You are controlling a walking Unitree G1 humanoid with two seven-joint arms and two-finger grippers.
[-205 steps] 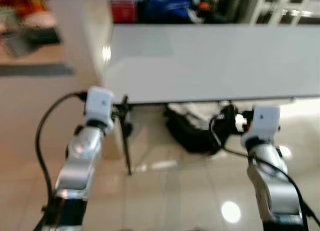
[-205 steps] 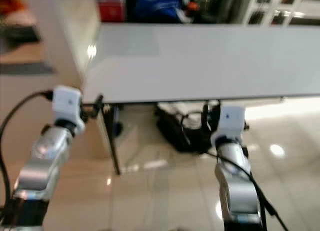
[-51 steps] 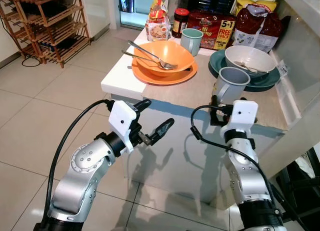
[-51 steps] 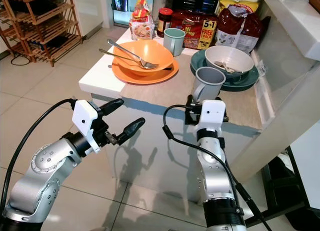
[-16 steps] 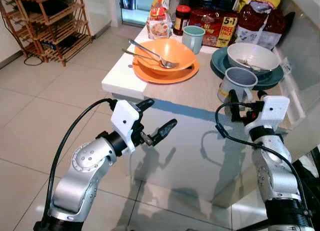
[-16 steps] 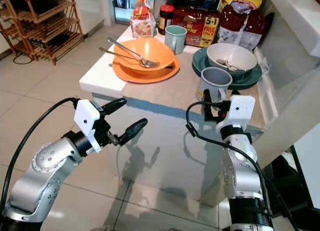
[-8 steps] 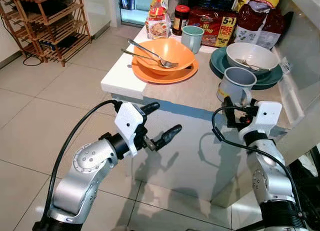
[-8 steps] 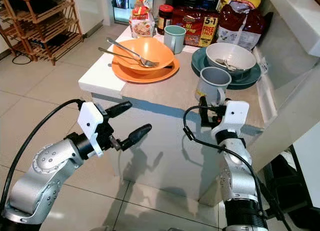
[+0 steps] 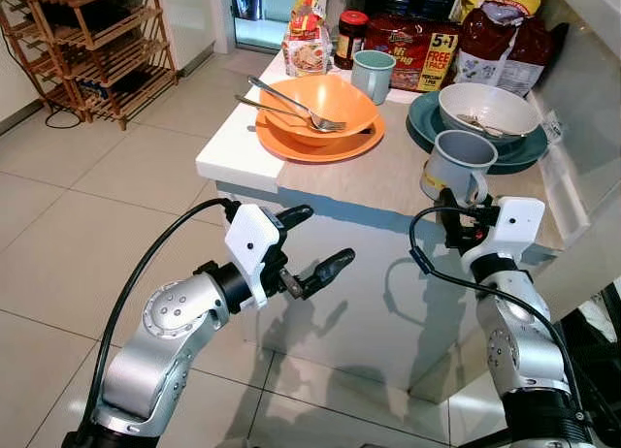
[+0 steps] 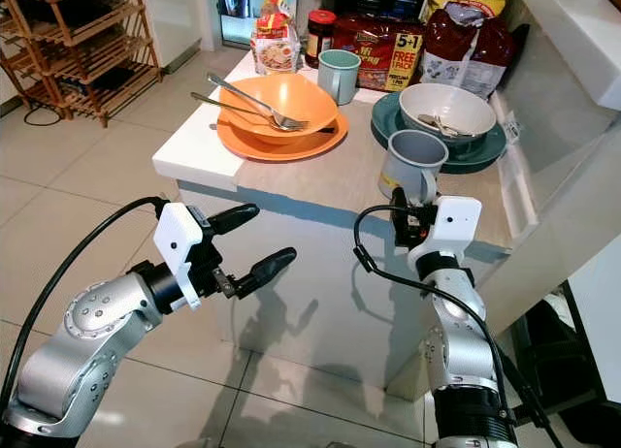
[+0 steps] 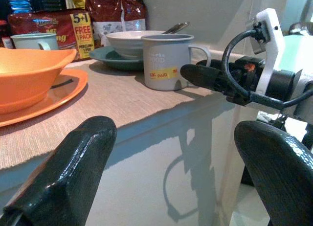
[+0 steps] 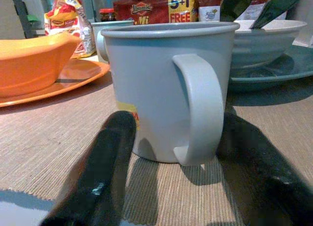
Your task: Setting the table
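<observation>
A white tabletop (image 9: pixel 243 147) with a beige woven mat carries a grey enamel mug (image 12: pixel 166 84) near its front edge. The right hand (image 12: pixel 181 152), fingers spread, straddles the mug's handle; the left hand (image 9: pixel 312 246) hovers spread in front of the edge.

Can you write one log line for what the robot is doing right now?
right end effector: open, fingers either side of grey handled mug on woven table mat | left end effector: open, in front of table edge
</observation>
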